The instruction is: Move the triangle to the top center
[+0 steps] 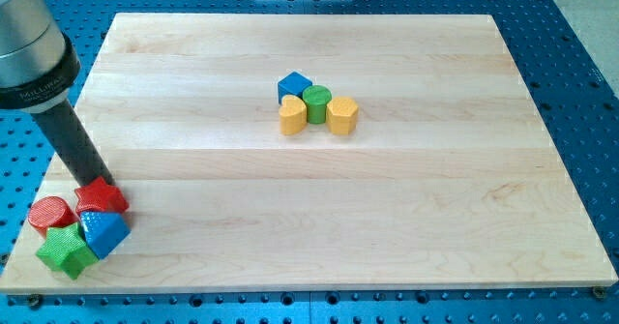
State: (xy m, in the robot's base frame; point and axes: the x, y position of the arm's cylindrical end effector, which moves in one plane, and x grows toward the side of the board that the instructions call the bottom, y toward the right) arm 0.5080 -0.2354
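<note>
- The blue triangle [103, 232] sits in the cluster at the board's bottom left, touching the red star [101, 197] and the green star [66, 251].
- My tip [100, 182] rests at the red star's upper edge, just above the triangle; there are no jaws on this rod to open or close.
- It looks like the approach step: the triangle has not left its corner.
- Next, I'd judge, the tip must get below and left of the triangle to push it up and right, avoiding the blue cube [293, 85], green cylinder [316, 103], yellow block [292, 117] and yellow hexagon [342, 115].

Pale wooden board [387, 198] on a blue perforated table [580, 92]; red star [102, 197], green cylinder [316, 102].
</note>
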